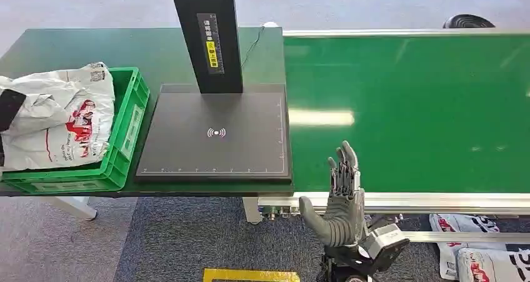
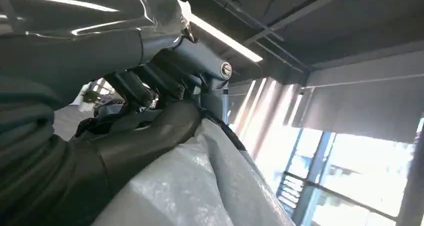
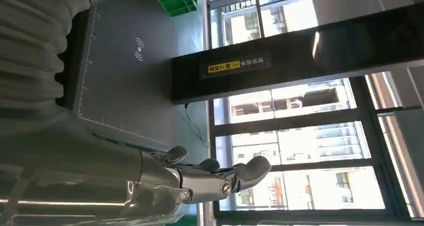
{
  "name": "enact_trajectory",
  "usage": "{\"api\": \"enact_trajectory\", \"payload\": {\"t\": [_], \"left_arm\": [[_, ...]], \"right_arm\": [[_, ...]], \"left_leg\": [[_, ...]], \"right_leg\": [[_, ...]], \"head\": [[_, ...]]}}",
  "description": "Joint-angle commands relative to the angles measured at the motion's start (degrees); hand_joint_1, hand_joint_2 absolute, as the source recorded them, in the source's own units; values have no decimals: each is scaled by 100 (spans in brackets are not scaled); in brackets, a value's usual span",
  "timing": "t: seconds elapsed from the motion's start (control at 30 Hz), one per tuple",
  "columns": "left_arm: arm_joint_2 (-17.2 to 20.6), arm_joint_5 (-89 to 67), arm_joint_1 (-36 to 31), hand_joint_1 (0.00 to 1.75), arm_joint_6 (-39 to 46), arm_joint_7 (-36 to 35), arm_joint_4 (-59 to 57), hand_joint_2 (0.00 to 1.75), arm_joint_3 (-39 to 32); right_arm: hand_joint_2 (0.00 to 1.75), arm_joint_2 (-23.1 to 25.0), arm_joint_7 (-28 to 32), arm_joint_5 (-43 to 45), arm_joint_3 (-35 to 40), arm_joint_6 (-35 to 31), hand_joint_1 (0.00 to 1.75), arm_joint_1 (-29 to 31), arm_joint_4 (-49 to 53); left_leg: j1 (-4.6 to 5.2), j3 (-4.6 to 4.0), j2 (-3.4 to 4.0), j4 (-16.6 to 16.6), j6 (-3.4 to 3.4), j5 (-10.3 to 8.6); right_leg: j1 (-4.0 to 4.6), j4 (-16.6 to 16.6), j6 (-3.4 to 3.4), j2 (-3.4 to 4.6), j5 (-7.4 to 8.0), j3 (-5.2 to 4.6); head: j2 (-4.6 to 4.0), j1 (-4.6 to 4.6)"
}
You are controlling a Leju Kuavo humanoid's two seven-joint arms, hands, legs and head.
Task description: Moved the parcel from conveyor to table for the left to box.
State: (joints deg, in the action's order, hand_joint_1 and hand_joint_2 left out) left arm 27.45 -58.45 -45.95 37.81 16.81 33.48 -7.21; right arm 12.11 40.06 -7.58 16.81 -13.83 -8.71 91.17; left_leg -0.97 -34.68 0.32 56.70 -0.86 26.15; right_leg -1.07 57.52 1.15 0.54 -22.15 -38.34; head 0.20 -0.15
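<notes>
Conveyor (image 1: 425,107): green belt on the robot's right side; no parcel lies on the part in the head view.
Table (image 1: 75,44): dark green, left of the conveyor; it carries the scanner plate and the crate.
Scanner plate (image 1: 215,135): black, flat, between crate and belt; nothing lies on it.
Crate (image 1: 128,122): green box at the left end of the table.
Parcel (image 1: 56,116): white bag with red print; the left hand holds it over the crate, its long axis about along the crate.
Right hand (image 1: 340,197): upright at the near edge of the belt; fingers straight and apart, holding nothing; well apart from the parcel.
Left hand (image 2: 145,121): thumb and dark fingers press on the grey-white bag; it is the nearer hand.
Judgement: boxing seems nearly done; lowering it and letting go remain.
</notes>
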Motion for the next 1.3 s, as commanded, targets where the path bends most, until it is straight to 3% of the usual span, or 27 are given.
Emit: {"api": "enact_trajectory", "payload": {"t": [0.03,0.17,0.27,0.3,0.33,0.37,1.03,1.3], "left_arm": [[-115,-413,-684,175,98,-357,-1136,175,-129],[-278,-826,-1035,175,-50,-719,-1210,175,57],[-396,-667,-859,175,-24,-702,-1210,175,-109],[-390,-632,-806,155,-2,-664,-1203,175,-128],[-360,-465,-614,155,77,-466,-1250,175,-197],[-362,-401,-568,0,14,-406,-1279,175,-265],[-503,-269,-561,0,-887,-195,-1309,175,-303],[-663,-253,-977,0,-1285,-19,-1223,175,-158]], "right_arm": [[175,20,-6,-64,-161,96,0,-4,-108],[175,139,-24,-191,-447,210,0,-118,-53],[175,119,-86,-222,-544,271,0,-192,-141],[175,112,-82,-227,-543,276,0,-192,-165],[175,109,-31,-236,-582,312,0,-186,-263],[175,128,-6,-239,-612,317,0,-184,-288],[175,335,-6,-408,-712,553,0,-261,-142],[175,384,-6,-289,-683,580,0,-180,-253]], "left_leg": [[0,11,-16,-1,6,-1],[-2,6,-35,4,3,-3],[-2,11,-44,1,4,-4],[1,12,-27,-3,3,-4],[3,14,-18,-5,4,-3],[7,34,-15,-15,7,-2],[1,18,-9,-3,1,1],[-5,7,-17,4,0,-1]], "right_leg": [[2,-2,-7,-19,-3,18],[5,4,-10,-37,-8,17],[5,0,-10,-45,-9,21],[1,-3,-6,-25,-4,15],[0,-5,-4,-16,-2,16],[-3,-12,-8,-15,-3,33],[1,-3,-10,-12,-1,17],[6,-1,-9,-18,1,12]], "head": [[0,0],[0,0],[0,0],[0,0],[0,0],[0,-2],[0,-2],[0,0]]}}
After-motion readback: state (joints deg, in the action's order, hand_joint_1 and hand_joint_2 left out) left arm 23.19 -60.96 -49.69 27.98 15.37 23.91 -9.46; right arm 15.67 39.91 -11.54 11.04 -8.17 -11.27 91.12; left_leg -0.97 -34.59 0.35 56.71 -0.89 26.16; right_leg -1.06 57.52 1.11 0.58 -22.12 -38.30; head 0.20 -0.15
